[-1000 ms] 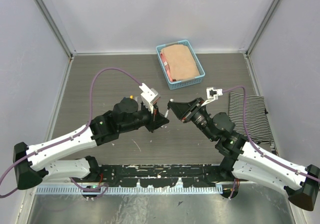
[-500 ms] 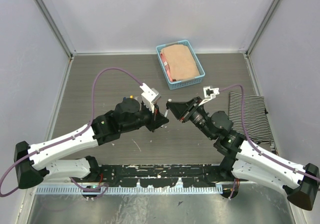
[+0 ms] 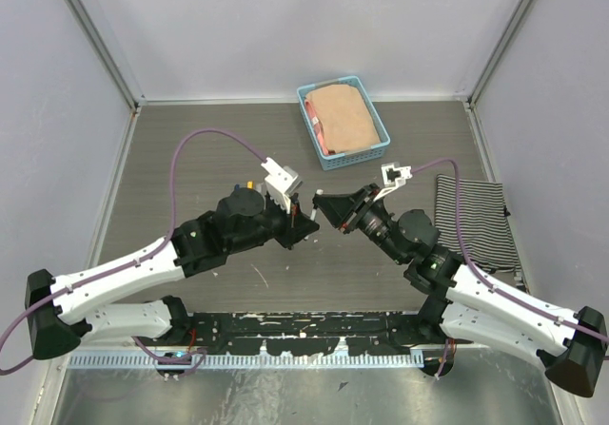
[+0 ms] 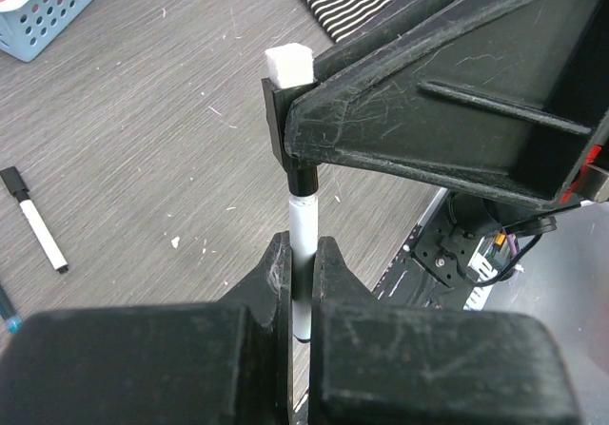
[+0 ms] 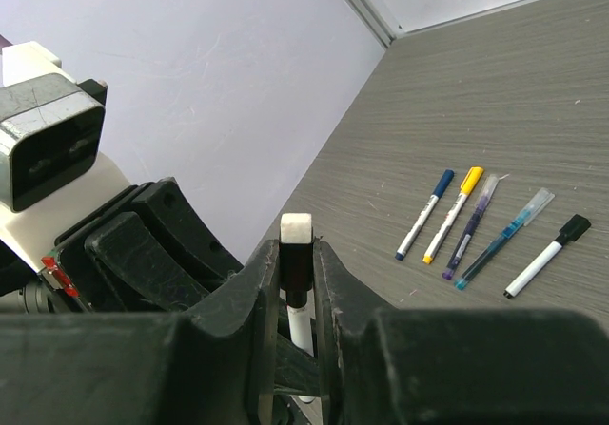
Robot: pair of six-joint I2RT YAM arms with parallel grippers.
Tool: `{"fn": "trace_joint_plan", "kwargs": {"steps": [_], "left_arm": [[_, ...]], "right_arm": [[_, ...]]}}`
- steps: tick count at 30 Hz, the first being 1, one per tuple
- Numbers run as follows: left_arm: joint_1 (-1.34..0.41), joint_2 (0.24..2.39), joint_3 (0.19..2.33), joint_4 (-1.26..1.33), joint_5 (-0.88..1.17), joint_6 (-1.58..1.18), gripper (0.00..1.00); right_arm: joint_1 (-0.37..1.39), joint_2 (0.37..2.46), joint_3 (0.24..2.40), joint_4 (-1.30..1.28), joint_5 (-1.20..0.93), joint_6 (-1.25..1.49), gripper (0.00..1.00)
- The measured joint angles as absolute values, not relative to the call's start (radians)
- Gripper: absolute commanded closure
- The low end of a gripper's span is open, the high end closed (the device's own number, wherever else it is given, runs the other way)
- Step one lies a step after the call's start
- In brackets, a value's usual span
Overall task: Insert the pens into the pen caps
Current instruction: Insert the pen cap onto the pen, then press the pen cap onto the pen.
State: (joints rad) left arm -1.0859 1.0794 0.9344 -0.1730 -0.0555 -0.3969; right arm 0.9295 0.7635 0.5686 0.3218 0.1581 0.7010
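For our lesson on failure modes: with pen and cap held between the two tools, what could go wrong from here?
1. The left tool grips the pen only low on its barrel; a hard push could make it slide or tilt.
2. The right tool holds the cap at its tips; if misaligned, the cap may twist out and drop.

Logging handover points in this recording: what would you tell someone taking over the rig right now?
Left gripper: shut on the thin white marker pen, held above the table.
Right gripper: shut on the black pen cap with a white end, sitting over that pen's tip.
Done: five other pens lie in a row on the grey table, apparently capped.
Left: cannot tell whether this cap is fully seated; probably press home, then set the pen down.
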Motion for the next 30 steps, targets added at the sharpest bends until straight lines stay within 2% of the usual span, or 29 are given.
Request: {"fn": "trace_joint_plan", "kwargs": {"steps": [7,15,19,20,30], "left_arm": [[-1.089,1.077,0.931,-0.171,-0.068,-0.403,1.00],[-1.087,1.078,0.931,-0.184,-0.105,-0.413,1.00],[-1.087,1.077,0.931,-0.147,-0.111,-0.413,1.00],[-1.087,1.077,0.931,-0.138,-0.115,-0.412,1.00],[-1.087,1.077,0.931,-0.133,-0.133,-0.407,1.00]], "right_arm": [[0.929,0.781,0.569,0.338,0.145,0.683,0.94],[0.923,0.816,0.569,0.374,0.136,0.678,0.69],[0.933,0.802,0.570,0.333,0.110,0.682,0.49],[0.936,0.801,0.575,0.310,0.109,0.684,0.46],[0.937,0.735,0.731,0.061,0.158,0.650,0.40]]}}
